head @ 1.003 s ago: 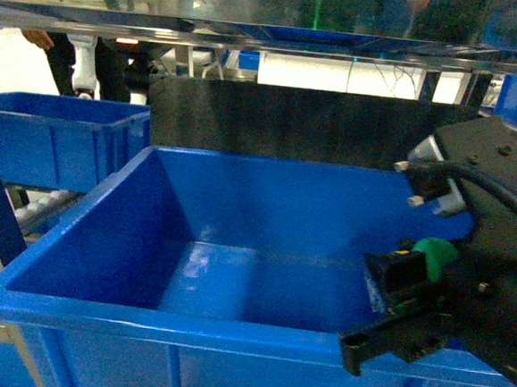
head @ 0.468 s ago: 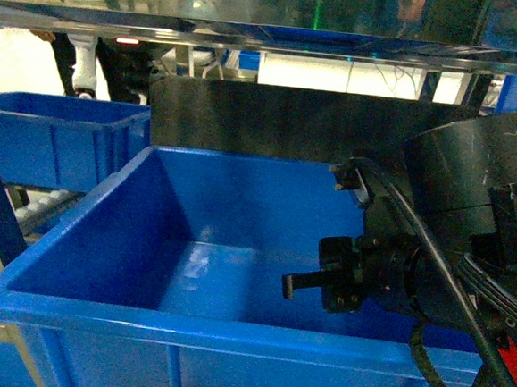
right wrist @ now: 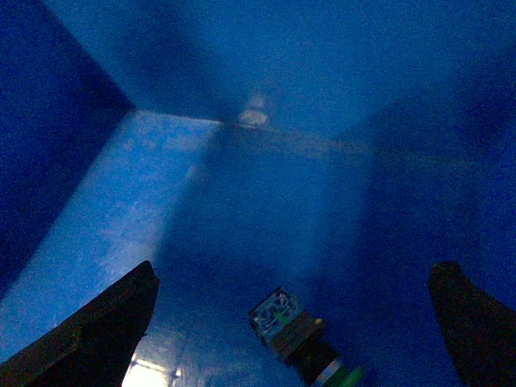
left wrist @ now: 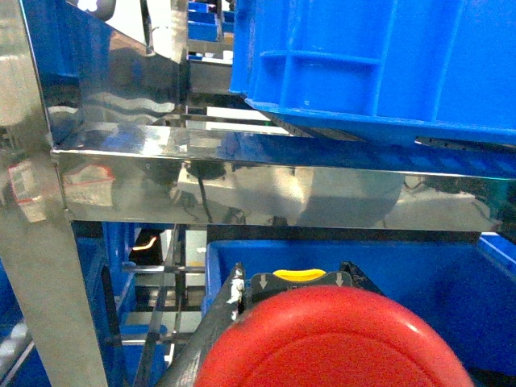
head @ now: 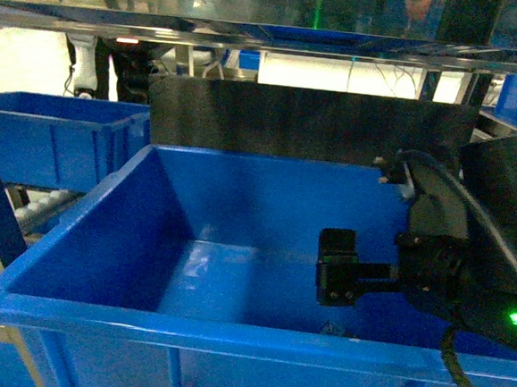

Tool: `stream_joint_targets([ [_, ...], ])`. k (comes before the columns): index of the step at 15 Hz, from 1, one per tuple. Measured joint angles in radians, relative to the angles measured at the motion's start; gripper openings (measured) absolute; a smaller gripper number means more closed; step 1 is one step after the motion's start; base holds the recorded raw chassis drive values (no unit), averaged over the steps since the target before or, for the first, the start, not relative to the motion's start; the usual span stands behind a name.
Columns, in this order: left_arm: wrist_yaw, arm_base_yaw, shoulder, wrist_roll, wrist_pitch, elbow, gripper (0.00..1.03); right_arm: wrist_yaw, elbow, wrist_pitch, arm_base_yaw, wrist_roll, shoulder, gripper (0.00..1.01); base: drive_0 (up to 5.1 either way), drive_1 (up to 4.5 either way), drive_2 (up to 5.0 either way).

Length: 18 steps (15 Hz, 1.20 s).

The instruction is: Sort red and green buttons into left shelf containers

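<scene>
R gripper (right wrist: 290, 322) hangs inside the big blue bin (head: 79, 309), jaws spread wide; green button (right wrist: 302, 343) lies on bin floor. L gripper pinches the red button (left wrist: 334, 339).

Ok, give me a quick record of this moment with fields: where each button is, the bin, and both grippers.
green button: lying on the floor of the blue bin, released
red button: close against the left wrist camera, outside that bin
right gripper: open, inside the bin above the green button
left gripper: holding the red button
</scene>
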Motion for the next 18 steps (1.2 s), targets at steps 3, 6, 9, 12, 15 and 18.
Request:
stream_joint_targets([
  [3,0.000,0.000,0.000,0.000,0.000,0.000,0.26,0.026,-0.199,0.145,-0.024,-0.042,-0.253,0.98,0.0,0.00,0.0],
  [6,0.000,0.000,0.000,0.000,0.000,0.000,0.26,0.028,-0.423,0.053,-0.027,-0.083,-0.539,0.98,0.0,0.00,0.0],
  [9,0.000,0.000,0.000,0.000,0.000,0.000,0.26,0.132,-0.668,-0.164,-0.013,-0.178,-1.039,0.98,0.0,0.00,0.0],
  [12,0.000,0.000,0.000,0.000,0.000,0.000,0.26,0.168,-0.717,-0.572,-0.058,-0.304,-1.708,0.98,0.0,0.00,0.0],
  [15,0.000,0.000,0.000,0.000,0.000,0.000,0.26,0.152,-0.705,-0.610,-0.110,-0.348,-1.858,0.98,0.0,0.00,0.0],
  [18,0.012,-0.019,-0.012,-0.027,-0.117,-0.008,0.26,0.153,-0.705,-0.611,-0.107,-0.358,-1.856,0.98,0.0,0.00,0.0],
])
